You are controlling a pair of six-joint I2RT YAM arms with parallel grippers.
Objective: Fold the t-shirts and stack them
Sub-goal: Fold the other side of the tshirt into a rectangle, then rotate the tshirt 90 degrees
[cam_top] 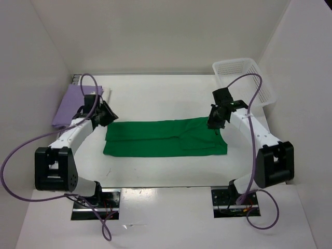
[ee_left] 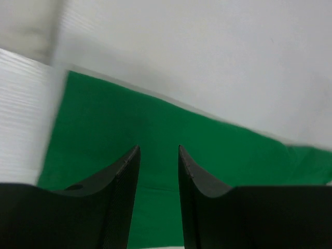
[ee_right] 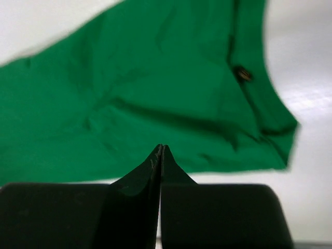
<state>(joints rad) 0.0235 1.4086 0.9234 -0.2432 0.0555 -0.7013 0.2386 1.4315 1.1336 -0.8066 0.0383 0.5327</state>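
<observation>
Green cloth fills the middle of the table: the green t-shirt [cam_top: 165,138] is laid flat as a long band running from nine o'clock to three o'clock, already doubled over along its length. The left gripper [cam_top: 106,115] is held above the nine o'clock end with its jaws apart and nothing between them; in its wrist view only the shirt's edge is seen below the left gripper [ee_left: 158,150]. The right gripper [cam_top: 214,123] is poised over the three o'clock end with its jaws pressed together on nothing, as its own view of the right gripper [ee_right: 161,148] confirms.

Several faults can be foreseen. If the closed right claw were lowered as it stands, the cloth would be pushed and rumpled rather than pinched. If only the top layer were taken by the left claw, the existing fold would be pulled open. If the two ends were lifted unevenly, the next fold would be skewed.

The lavender t-shirt [cam_top: 75,106] lies folded at ten o'clock, partly under the left arm, and could be dragged by a wide swing. A white basket [cam_top: 244,78] is set at two o'clock, just behind the right arm. The third shirt is partly seen under the lavender one. Nothing is placed between the claws and the green cloth.
</observation>
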